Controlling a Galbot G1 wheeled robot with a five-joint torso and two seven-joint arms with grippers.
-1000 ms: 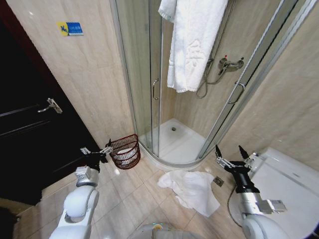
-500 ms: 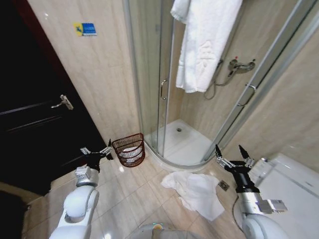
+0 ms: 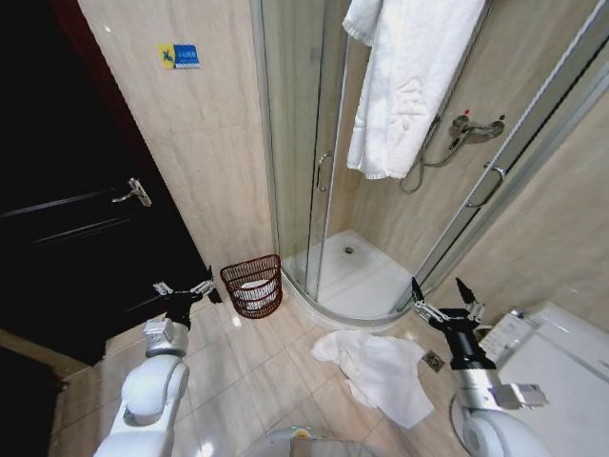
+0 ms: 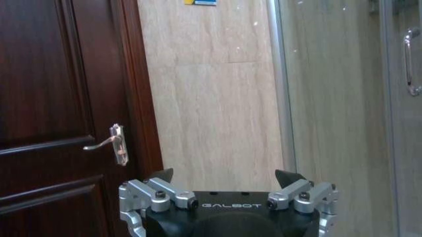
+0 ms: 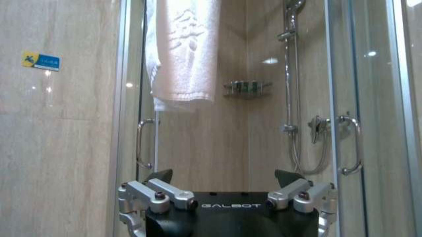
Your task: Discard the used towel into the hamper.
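Left pincer (image 3: 184, 286) hangs open at nine o'clock, empty, just beside the hamper (image 3: 253, 287) standing on the floor tiles (image 3: 228, 381). Its wrist view adds a dark door's lever handle (image 4: 107, 143). A crumpled white towel (image 3: 381, 371) lies at five o'clock. Right pincer (image 3: 443, 300) is open, empty; its wrist view reveals the shower mixer (image 5: 321, 123).

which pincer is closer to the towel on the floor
Right. The right pincer hangs open just beside the crumpled towel, toward the toilet. The left pincer is open too, farther off near the hamper by the door.
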